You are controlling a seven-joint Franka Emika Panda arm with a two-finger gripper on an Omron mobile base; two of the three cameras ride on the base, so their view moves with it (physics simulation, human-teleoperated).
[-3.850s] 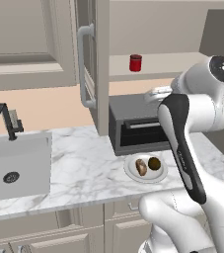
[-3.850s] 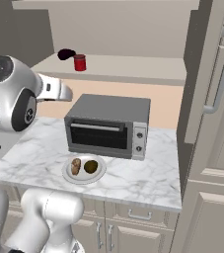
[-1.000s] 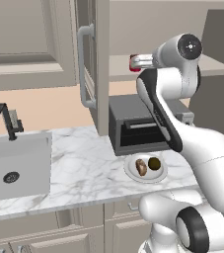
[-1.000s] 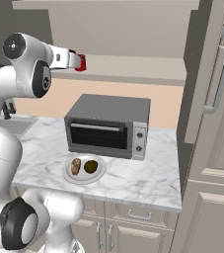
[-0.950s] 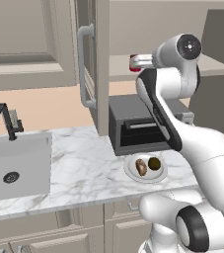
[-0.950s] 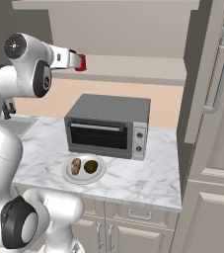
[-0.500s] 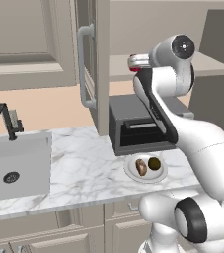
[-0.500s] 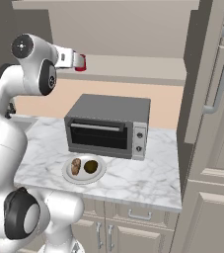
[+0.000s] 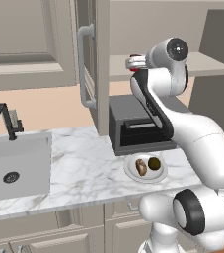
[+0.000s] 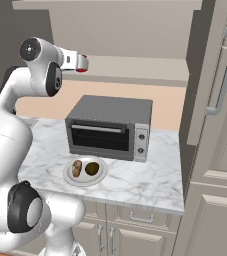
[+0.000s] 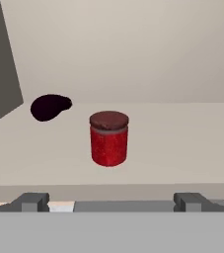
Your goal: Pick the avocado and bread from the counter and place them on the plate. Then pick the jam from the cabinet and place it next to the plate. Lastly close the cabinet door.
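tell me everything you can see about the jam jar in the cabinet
The jam is a small red cylindrical jar with a darker, brownish-red lid, glossy on its sides. It stands upright on the beige cabinet shelf, lid on, touching nothing but the shelf. A dark rounded object lies apart from it, further back. The open gripper faces the jar, centred on it, its fingers short of it and not touching.
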